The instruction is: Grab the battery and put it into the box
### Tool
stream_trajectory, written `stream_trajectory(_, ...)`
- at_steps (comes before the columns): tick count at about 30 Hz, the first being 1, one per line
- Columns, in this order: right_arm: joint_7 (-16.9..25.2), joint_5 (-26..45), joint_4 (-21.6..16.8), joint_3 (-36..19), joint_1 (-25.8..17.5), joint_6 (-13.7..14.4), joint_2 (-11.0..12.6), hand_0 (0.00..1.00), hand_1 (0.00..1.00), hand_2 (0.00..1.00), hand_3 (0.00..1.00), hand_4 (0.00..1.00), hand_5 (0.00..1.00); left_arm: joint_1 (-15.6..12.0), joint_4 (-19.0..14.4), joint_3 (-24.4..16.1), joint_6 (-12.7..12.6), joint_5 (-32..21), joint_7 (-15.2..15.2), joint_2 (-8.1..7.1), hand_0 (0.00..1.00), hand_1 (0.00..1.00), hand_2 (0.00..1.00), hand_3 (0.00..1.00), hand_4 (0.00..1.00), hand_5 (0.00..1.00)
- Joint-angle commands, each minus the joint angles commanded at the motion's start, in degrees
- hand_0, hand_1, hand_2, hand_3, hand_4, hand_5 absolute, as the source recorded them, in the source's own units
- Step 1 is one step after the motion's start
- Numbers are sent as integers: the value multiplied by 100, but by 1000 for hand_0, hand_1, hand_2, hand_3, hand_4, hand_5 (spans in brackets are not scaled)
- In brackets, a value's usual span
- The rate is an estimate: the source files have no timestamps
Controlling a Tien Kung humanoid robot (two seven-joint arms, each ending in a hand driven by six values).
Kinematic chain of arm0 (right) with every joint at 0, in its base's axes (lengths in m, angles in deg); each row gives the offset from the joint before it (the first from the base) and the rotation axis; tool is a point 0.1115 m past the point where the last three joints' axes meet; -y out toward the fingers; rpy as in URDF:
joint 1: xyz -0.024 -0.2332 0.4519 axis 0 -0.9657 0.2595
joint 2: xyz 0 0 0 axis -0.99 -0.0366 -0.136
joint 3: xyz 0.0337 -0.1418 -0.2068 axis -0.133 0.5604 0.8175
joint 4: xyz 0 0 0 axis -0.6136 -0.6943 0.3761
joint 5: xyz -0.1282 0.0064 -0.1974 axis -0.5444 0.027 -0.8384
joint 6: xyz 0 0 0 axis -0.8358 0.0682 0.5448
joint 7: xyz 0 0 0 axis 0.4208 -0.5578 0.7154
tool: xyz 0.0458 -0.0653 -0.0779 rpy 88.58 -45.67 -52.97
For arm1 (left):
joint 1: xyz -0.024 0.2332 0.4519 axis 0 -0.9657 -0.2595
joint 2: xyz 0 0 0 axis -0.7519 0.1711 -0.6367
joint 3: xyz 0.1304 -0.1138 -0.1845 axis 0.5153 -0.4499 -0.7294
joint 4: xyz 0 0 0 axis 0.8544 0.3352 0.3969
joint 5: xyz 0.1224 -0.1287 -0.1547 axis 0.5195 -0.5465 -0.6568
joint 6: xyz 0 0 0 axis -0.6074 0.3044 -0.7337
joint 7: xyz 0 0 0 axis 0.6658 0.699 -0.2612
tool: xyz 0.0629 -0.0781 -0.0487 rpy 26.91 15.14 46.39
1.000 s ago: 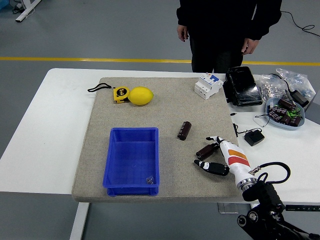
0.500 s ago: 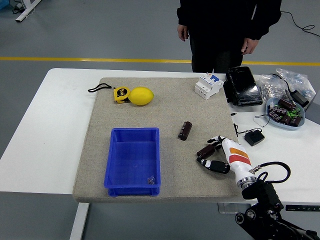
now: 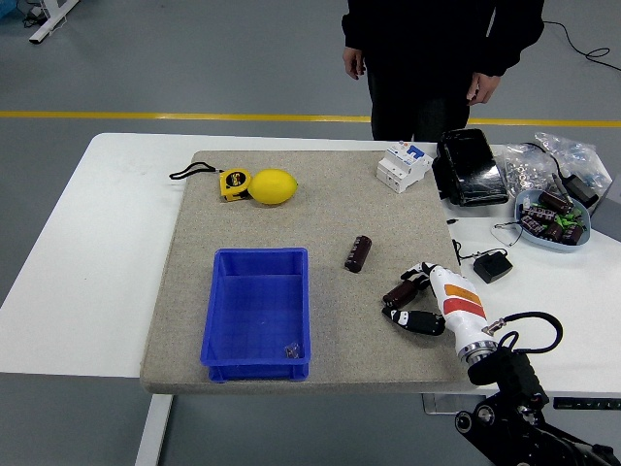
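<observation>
Two dark cylindrical batteries lie on the grey mat (image 3: pixel 194 291). One battery (image 3: pixel 358 252) rests free near the mat's middle. The other battery (image 3: pixel 398 291) lies at the right, between the fingers and thumb of my right hand (image 3: pixel 411 297). The fingers (image 3: pixel 419 275) curl over its far end and the thumb (image 3: pixel 415 321) presses in from the near side, so the hand is shut on it while it still rests on the mat. The blue box (image 3: pixel 221 320) stands to the left near the mat's front edge, with a small scrap (image 3: pixel 291 349) in its near right corner. My left arm is out of view.
A lemon (image 3: pixel 274 185) and a yellow tape measure (image 3: pixel 233 183) sit at the far left. A white breaker (image 3: pixel 405 166), a black device (image 3: pixel 471 167), a bowl of batteries (image 3: pixel 553 218) and a black adapter (image 3: pixel 492 266) fill the right. A person (image 3: pixel 437 49) stands behind, hands down.
My right hand has slid slightly forward and its thumb and fingers have drawn together around the right battery. The battery has hardly moved.
</observation>
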Motion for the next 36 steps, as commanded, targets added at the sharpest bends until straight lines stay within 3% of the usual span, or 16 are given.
stream_trajectory(21,55,2,-174,-41,-6,0,14,196,341,449,487,923,266,10,0,27,3,-38,-5,-4,719,673,675,586,634,544)
stream_trajectory(30,75,-50,-452,-66,-12,0,30,199,333,446,478,906,254,7,-3,36,8,-44,0,-8,719,673,675,587,634,544)
stream_trajectory(36,37,-87,-835,-22,-14,0,50,200,336,446,478,890,239,8,-5,61,10,-76,-2,-15,719,673,676,587,634,544)
